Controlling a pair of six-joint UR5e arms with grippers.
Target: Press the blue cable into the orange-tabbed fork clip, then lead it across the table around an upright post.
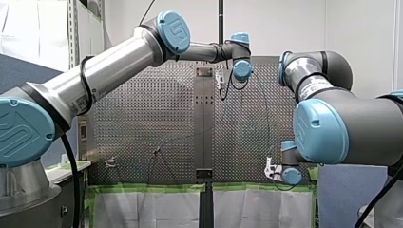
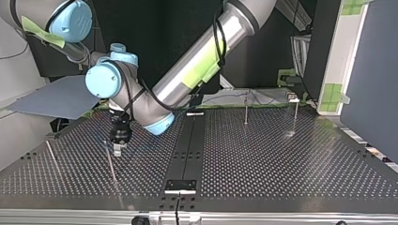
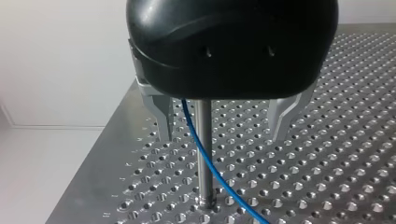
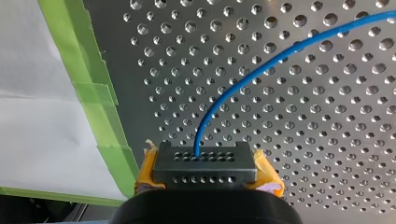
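A black strip (image 2: pixel 190 140) runs down the middle of the perforated table (image 2: pixel 281 159). A small plate (image 2: pixel 180 185) sits on the strip's end nearest the top view's camera. Green tape (image 1: pixel 142 188) lines the table edge on both sides of the strip's other end. White sheets (image 1: pixel 142 209) hang just under that tape. A grey board (image 2: pixel 51 98) lies off the table, well apart from the strip.

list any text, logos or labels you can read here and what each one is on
"UR", as a stylised logo: on my left arm's blue joint cap, front view.
left arm sticker: print too blurred to read.
right arm sticker: print too blurred to read.
Top view and both wrist views: no text.
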